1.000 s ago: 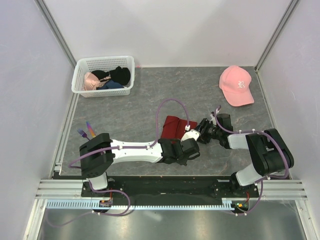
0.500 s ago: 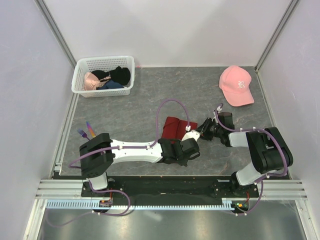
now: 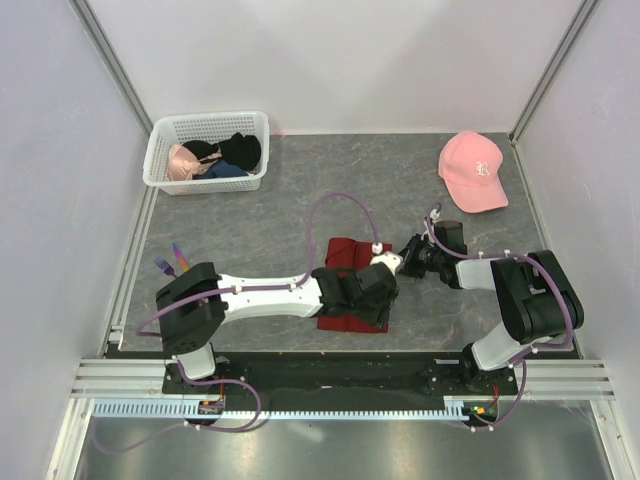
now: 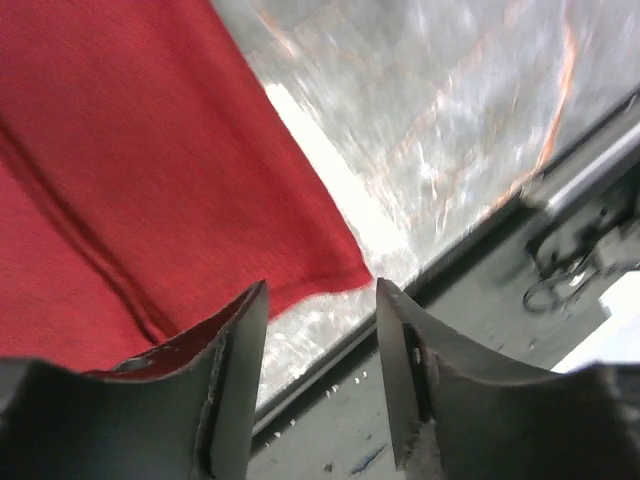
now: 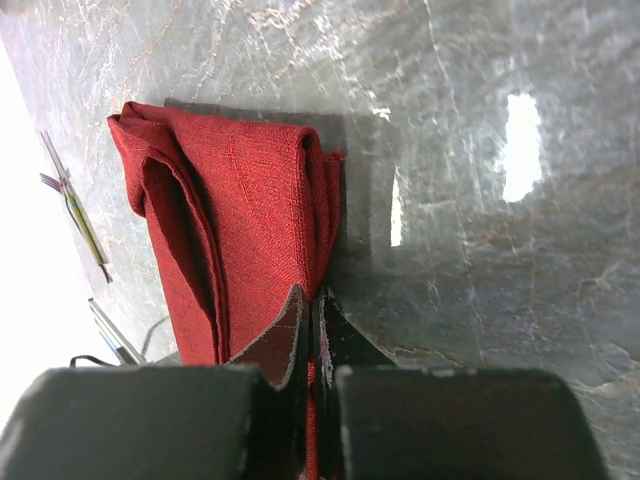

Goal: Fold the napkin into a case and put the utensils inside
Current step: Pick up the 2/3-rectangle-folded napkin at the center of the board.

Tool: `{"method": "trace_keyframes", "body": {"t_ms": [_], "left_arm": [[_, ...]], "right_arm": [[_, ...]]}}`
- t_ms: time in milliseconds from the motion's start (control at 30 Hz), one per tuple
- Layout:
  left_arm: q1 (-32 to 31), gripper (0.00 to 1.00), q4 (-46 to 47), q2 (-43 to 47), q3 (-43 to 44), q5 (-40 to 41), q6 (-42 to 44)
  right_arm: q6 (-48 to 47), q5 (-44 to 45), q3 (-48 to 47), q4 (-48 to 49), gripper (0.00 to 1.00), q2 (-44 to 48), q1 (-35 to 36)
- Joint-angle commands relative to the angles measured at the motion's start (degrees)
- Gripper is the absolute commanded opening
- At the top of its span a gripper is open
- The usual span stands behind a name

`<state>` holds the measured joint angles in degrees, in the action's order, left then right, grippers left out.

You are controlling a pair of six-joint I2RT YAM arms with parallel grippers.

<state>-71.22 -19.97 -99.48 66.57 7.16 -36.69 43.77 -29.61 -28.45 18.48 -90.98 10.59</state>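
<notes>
Napkin [image 5: 250, 190] freed by left gripper [image 4: 320, 300], jaws now wide; right gripper [image 5: 310, 300] has clamped its edge for folding.

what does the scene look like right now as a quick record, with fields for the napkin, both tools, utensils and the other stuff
napkin: dark red, folded in layers, flat on the table
right tool: shut, pinching the napkin's edge
left tool: open, above a napkin corner by the table's near edge, holding nothing
utensils: at the table's left edge, apart from the napkin, not yet inside
cap: pink, far right
basket: white, far left corner, garments inside
</notes>
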Motion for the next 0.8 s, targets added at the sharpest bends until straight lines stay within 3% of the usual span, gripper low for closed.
{"method": "trace_keyframes", "body": {"t_ms": [0,67,200,300,400,767], "left_arm": [[8.26,0.45,5.28,6.93,-2.56,-4.6,-1.81],[11.88,0.32,7.65,8.07,-4.59,-6.97,-2.33],[21.36,0.16,11.7,7.56,-8.73,-10.41,-1.99],[24.36,0.06,13.54,4.66,-8.38,-9.97,-0.76],[26.12,0.02,15.3,2.37,-8.12,-8.92,-0.4],[26.92,0.02,22.42,-7.65,-7.76,-12.6,-2.86]], "right_arm": [[-3.16,0.95,-2.49,-0.47,0.0,-0.6,-0.13],[-2.99,0.08,-2.32,0.41,0.0,-0.78,0.04],[-3.16,0.25,-2.58,0.24,0.0,-0.95,0.4],[-3.42,0.95,-3.19,-0.89,0.0,-0.6,0.66],[-3.69,1.74,-3.98,-2.39,0.0,0.01,1.27],[-2.02,3.41,-6.45,-6.18,0.0,2.82,3.65]]}}
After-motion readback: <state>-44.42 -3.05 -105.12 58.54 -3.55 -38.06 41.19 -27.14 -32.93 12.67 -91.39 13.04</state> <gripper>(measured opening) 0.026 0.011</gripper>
